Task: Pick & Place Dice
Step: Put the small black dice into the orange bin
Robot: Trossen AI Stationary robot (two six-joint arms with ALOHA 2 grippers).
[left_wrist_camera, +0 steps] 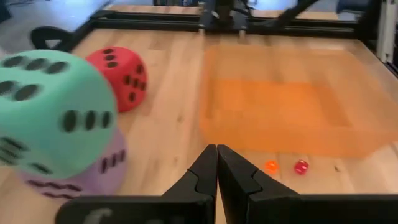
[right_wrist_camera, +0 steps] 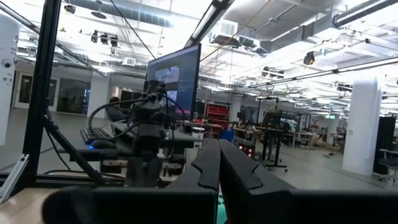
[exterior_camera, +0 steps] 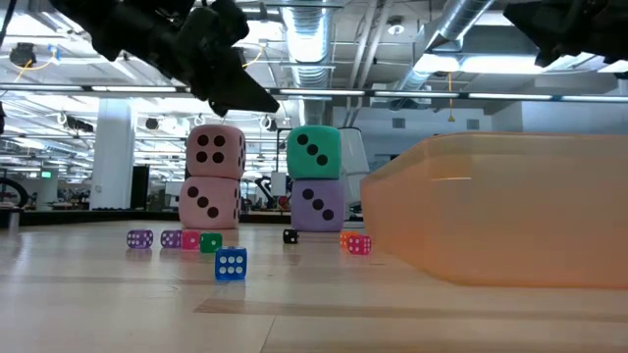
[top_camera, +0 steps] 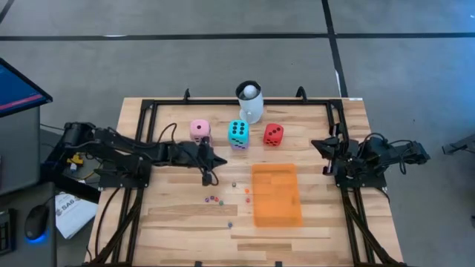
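Near the far edge, a teal die (top_camera: 237, 130) sits on a purple die (exterior_camera: 316, 204). Left of that stack is a pink die (top_camera: 200, 130), which in the low view rests on a second pink die (exterior_camera: 208, 202). A red die (top_camera: 273, 134) stands on the table at the right. Tiny coloured dice (top_camera: 214, 199) lie scattered on the wood. My left gripper (top_camera: 219, 159) hovers shut and bare just near of the teal stack, above the table; its fingers (left_wrist_camera: 208, 171) show closed. My right gripper (top_camera: 318, 143) is shut, drawn back at the right edge.
An orange tray (top_camera: 277, 194) lies right of the table's centre, with two tiny pieces (left_wrist_camera: 271, 166) at its edge. A white mug (top_camera: 250, 104) with a ball stands at the far edge. A black frame (top_camera: 148, 104) borders the table.
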